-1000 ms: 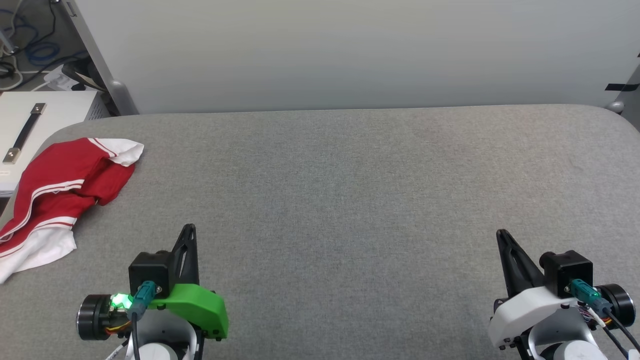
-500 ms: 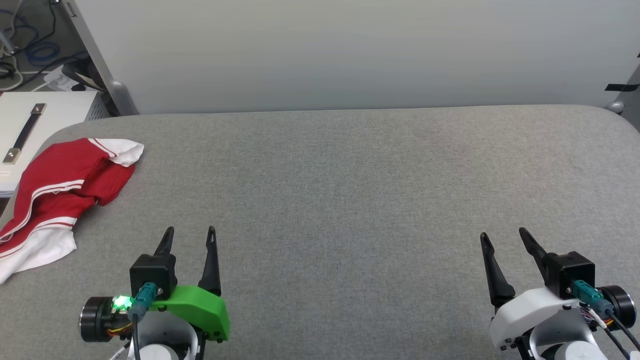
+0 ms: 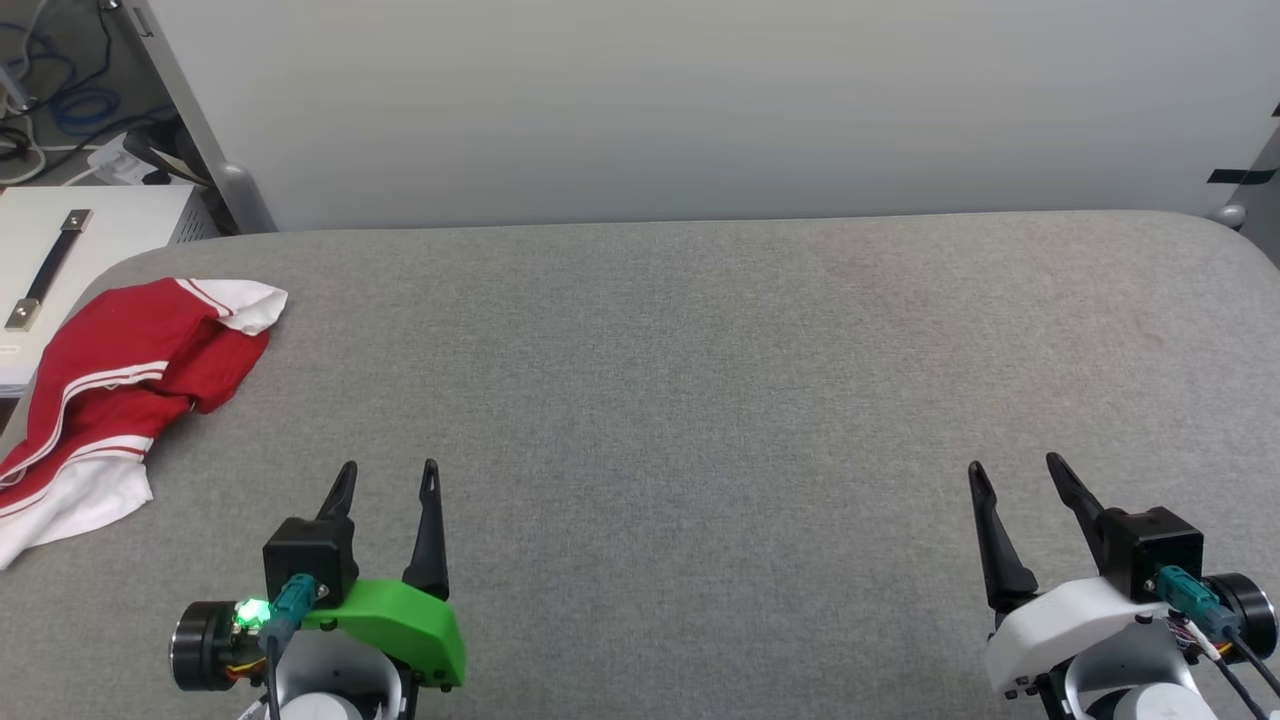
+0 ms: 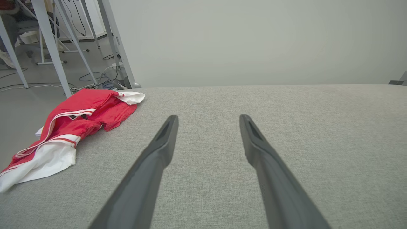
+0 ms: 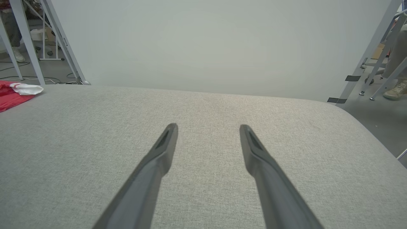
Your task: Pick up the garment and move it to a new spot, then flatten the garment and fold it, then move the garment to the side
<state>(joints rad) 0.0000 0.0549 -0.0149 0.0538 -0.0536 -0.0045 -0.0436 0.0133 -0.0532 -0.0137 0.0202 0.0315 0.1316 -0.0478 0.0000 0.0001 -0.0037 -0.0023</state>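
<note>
The crumpled red jersey-style shirt (image 3: 130,390), with white sleeves and red-white striped trim, lies bunched at the nine o'clock edge of the grey fabric-covered table (image 3: 700,350) in the head view; it sits at about ten o'clock from the left gripper (image 3: 389,466), well apart from it; that gripper, at seven o'clock, is released, fingers spread, grasping nothing; the right gripper (image 3: 1013,462), at four o'clock, is likewise released and holds nothing.

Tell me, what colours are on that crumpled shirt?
The garment is red with white sections and thin red-and-white striped trim, clearest in the left wrist view.
</note>
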